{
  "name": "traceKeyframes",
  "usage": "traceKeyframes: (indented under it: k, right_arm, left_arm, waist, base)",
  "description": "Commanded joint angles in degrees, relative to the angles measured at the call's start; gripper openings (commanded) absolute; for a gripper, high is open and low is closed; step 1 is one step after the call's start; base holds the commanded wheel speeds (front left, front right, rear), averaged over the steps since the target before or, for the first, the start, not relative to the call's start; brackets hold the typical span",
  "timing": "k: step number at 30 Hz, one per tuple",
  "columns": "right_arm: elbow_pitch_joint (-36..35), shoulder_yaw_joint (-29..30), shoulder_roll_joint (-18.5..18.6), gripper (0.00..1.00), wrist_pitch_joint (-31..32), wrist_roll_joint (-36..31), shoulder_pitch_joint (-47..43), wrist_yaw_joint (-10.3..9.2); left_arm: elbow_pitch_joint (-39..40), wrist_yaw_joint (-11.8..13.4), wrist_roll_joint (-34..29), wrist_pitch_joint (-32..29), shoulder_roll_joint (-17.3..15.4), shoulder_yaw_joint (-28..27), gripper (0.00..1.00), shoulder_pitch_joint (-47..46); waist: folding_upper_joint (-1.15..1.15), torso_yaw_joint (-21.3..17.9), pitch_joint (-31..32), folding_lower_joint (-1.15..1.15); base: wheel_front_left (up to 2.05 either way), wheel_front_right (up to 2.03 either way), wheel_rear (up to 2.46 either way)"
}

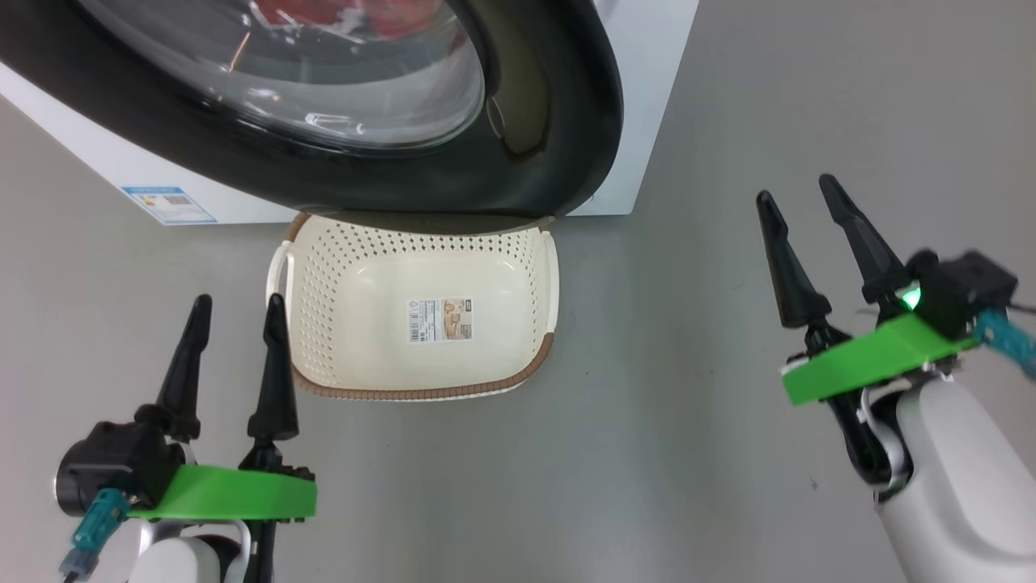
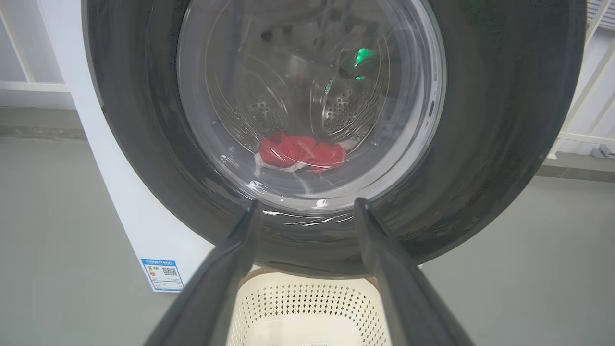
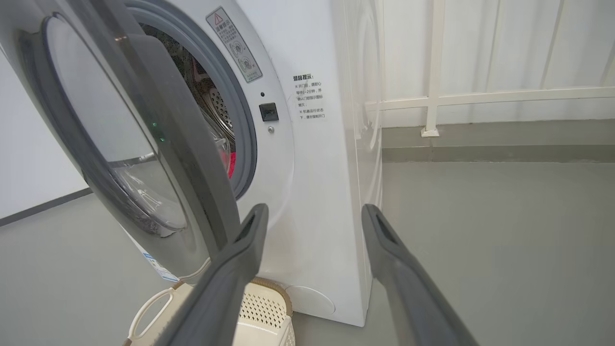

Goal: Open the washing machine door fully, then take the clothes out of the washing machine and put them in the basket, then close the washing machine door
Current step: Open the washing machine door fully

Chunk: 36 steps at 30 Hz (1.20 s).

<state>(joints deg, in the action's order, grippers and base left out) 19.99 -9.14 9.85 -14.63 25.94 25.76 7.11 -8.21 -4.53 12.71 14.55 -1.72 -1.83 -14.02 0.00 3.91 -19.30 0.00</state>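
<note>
The door (image 1: 340,97) of the washer (image 1: 647,81) stands partly open. Its edge on the robot's right is swung out from the washer's front, and the gap there shows the grey ring (image 3: 247,139) and a slice of the steel drum (image 3: 218,103). The clothes (image 2: 300,153) lie low inside the washer, a red heap with a little white in it, seen through the door's glass. The basket (image 1: 364,251) sits on the grey floor (image 1: 696,453) just in front of the washer. Its far end is tucked under the door's lower rim and the sticker (image 1: 441,319) on its bottom is in plain sight.

The left gripper (image 1: 240,298) hangs in front of the washer, apart from it. It points at the door's glass, its two dark fingers spread wide with nothing between them. The right gripper (image 1: 795,186) hangs off the washer's right front corner, clear of both door and cabinet. Its fingers are spread just as wide and hold nothing. A small blue label (image 1: 168,204) sits low on the washer's front at the left corner. A white railing (image 3: 435,96) runs along the wall past the washer's right side.
</note>
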Motion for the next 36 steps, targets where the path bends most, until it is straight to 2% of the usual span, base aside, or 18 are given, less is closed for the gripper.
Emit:
traceKeyframes:
  k: [1, 6, 13, 36]
  right_arm:
    - [-4.5, 0.8, -1.1, 1.0, -0.4, -3.0, -2.0, 0.37]
    - [-11.1, 4.5, -3.9, 1.0, -0.4, -7.5, -7.1, 0.37]
    - [-14.4, 4.9, -5.0, 1.0, -0.4, -9.5, -9.2, 0.37]
    - [-15.7, 6.0, -5.6, 1.0, -0.4, -8.2, -11.2, 0.37]
  left_arm:
    - [1.6, -0.1, 0.5, 0.4, -1.2, -1.6, 1.0, 0.5]
    - [3.2, -0.8, 0.8, 0.4, -1.2, -1.2, 1.0, 0.4]
    - [3.9, -1.3, 0.1, 0.4, -1.2, -1.8, 1.0, 0.4]
    - [3.6, -1.5, -0.2, 0.4, -1.2, -2.3, 1.0, 0.9]
  waist:
    - [0.0, 0.0, 0.1, 0.0]
    - [0.0, -0.3, -0.3, 0.0]
    - [0.0, -0.9, -0.7, 0.0]
    - [0.0, -0.7, -0.5, 0.0]
  base:
    - [0.0, 0.0, 0.0]
    - [0.0, 0.0, 0.0]
    - [0.0, 0.0, 0.0]
    - [0.0, 0.0, 0.0]
